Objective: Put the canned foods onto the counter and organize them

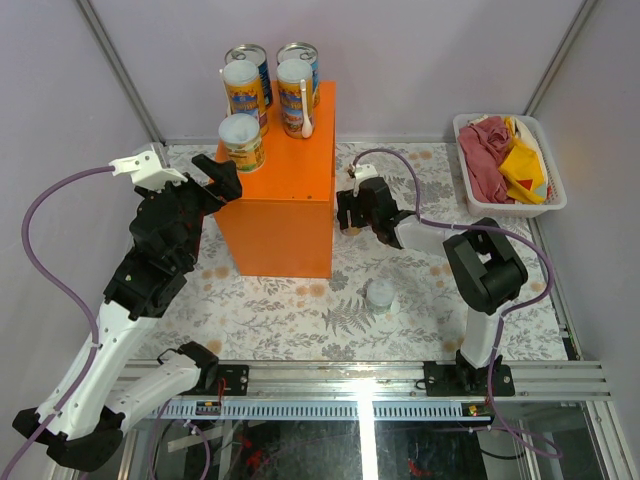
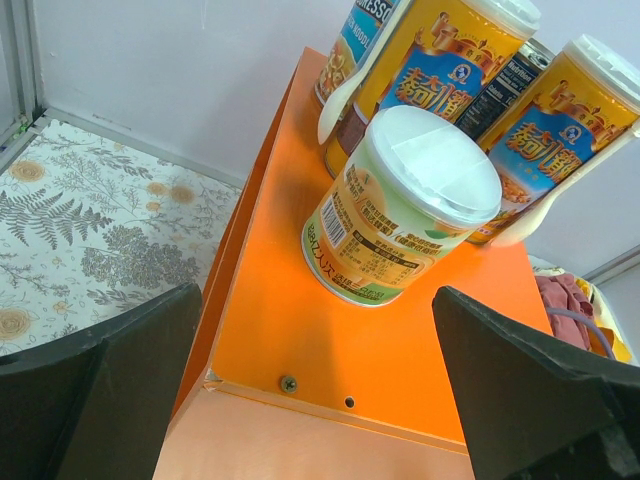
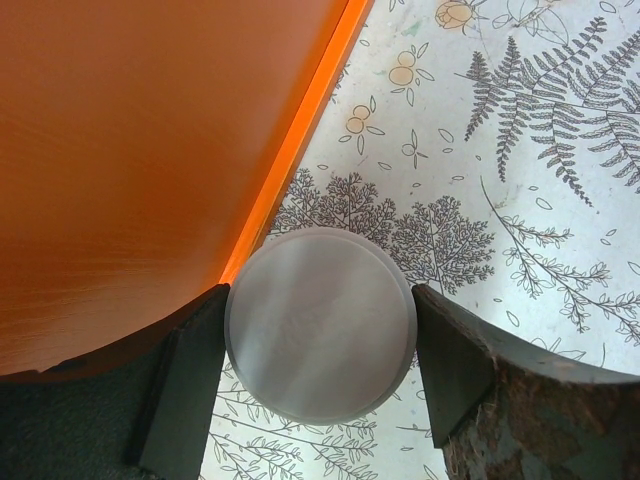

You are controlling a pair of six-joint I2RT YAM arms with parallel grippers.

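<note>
The orange counter (image 1: 285, 205) stands mid-table. On it are two blue cans (image 1: 247, 55) at the back, two tall yellow cans (image 1: 296, 92) in front of them, and a short pale-lidded can (image 1: 242, 142) at its front left. My left gripper (image 1: 220, 182) is open and empty at the counter's front left corner. In the left wrist view the short can (image 2: 405, 205) stands ahead of the gripper (image 2: 315, 335). My right gripper (image 1: 358, 212) is beside the counter's right wall, shut on a pale-lidded can (image 3: 320, 322). Another small pale-lidded can (image 1: 380, 295) stands on the table.
A white basket (image 1: 550, 185) with red and yellow cloths sits at the far right. White plastic spoons (image 1: 307, 105) are attached to the yellow cans. The counter's orange side wall (image 3: 150, 150) is close to my right gripper's left finger. Grey walls enclose the table.
</note>
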